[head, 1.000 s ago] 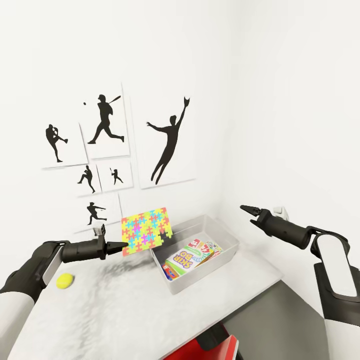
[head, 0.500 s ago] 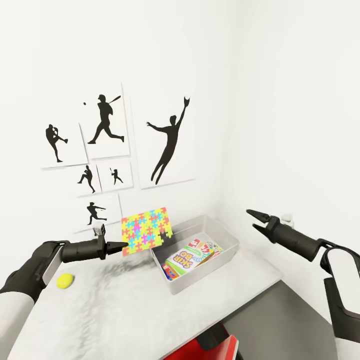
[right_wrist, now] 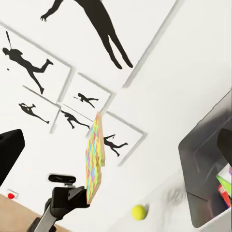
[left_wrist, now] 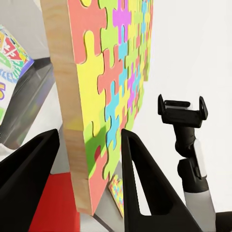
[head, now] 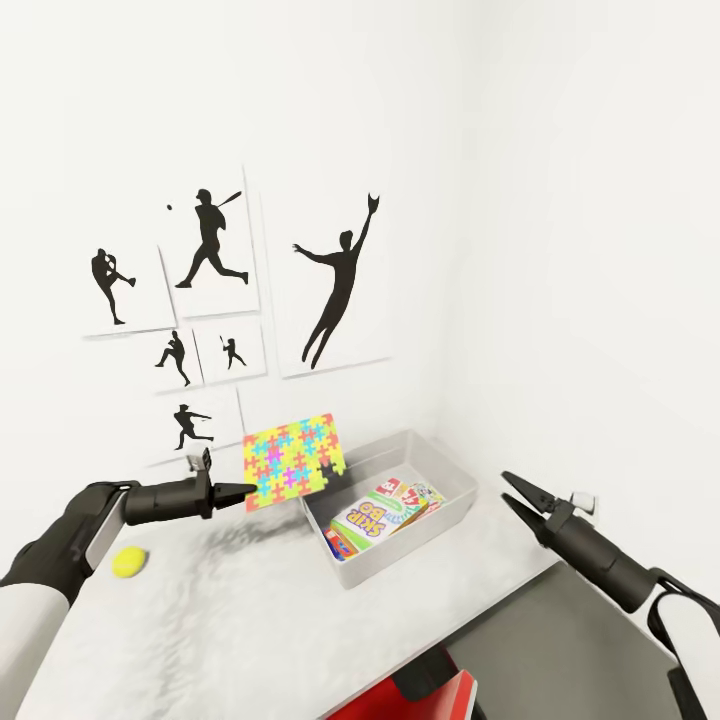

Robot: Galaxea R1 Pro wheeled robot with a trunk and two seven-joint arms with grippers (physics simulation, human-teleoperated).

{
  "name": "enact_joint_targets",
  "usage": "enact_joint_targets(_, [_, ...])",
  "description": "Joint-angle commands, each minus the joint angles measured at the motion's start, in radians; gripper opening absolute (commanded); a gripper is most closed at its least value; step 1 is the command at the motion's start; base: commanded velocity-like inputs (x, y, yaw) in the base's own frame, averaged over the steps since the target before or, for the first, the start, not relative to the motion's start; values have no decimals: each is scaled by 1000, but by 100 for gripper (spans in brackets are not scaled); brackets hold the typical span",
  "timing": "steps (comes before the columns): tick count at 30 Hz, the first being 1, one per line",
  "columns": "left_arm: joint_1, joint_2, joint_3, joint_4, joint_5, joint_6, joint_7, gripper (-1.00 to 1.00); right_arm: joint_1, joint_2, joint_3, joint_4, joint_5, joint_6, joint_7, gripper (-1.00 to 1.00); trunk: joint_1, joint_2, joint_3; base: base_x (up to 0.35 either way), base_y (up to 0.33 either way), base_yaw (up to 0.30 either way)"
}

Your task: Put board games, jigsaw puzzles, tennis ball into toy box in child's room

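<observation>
Left gripper (head: pixel 243 492): jaws clenched on one lower corner of the jigsaw puzzle (head: pixel 293 461), board held on edge in the air beside the toy box's far-left corner, not over the opening. Right gripper (head: pixel 515 490): jaws released, empty, off the table's right edge, well apart from the box.

Toy box (head: pixel 455 513): grey, open-topped, near the wall corner; board games (head: pixel 372 517) lie inside. Tennis ball (head: pixel 129 561) sits on the white table (head: pixel 250 620) under the left arm. Silhouette posters (head: pixel 215 245) on the white wall.
</observation>
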Motion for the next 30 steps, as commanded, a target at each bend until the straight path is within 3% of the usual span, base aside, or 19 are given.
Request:
enact_joint_targets(1, [0,0,-3,0,2,9,0,-100,0,-1,-6,0,1,6,4,100,0,-1,0,0,0,0])
enact_joint_targets(4, [-2,-17,-4,-5,3,10,3,-100,1,-3,-11,0,2,5,7,100,0,-1,0,0,0,0])
enact_joint_targets(7, [-44,-58,-2,-21,2,13,4,-100,1,-4,-14,0,3,5,8,100,0,-1,0,0,0,0])
enact_joint_targets(11, [-97,-132,-3,-26,-3,13,24,-100,1,-5,-19,1,4,6,9,100,0,-1,0,0,0,0])
enact_joint_targets(13, [-119,-171,-3,-23,-3,13,70,-100,1,-7,-33,4,4,7,9,100,0,-1,0,0,0,0])
enact_joint_targets(17, [-169,-270,-1,19,0,13,255,-100,1,-36,-53,8,3,9,9,100,0,-1,0,0,0,0])
enact_joint_targets(18, [-174,-283,-1,29,0,13,285,-100,1,-40,-54,9,3,8,9,100,0,-1,0,0,0,0])
enact_joint_targets(22, [-216,-372,8,125,5,3,531,-100,1,-55,-57,10,3,8,9,100,0,-1,0,0,0,0])
enact_joint_targets(25, [-244,-440,40,191,6,-9,692,-100,1,-57,-58,11,3,8,9,100,0,-1,0,0,0,0])
enact_joint_targets(28, [-254,-467,117,219,7,-19,795,-100,1,-58,-58,11,3,8,9,100,0,-1,0,0,0,0])
enact_joint_targets(30, [-256,-477,145,234,7,-29,829,-100,1,-58,-58,11,3,8,9,100,0,-1,0,0,0,0])
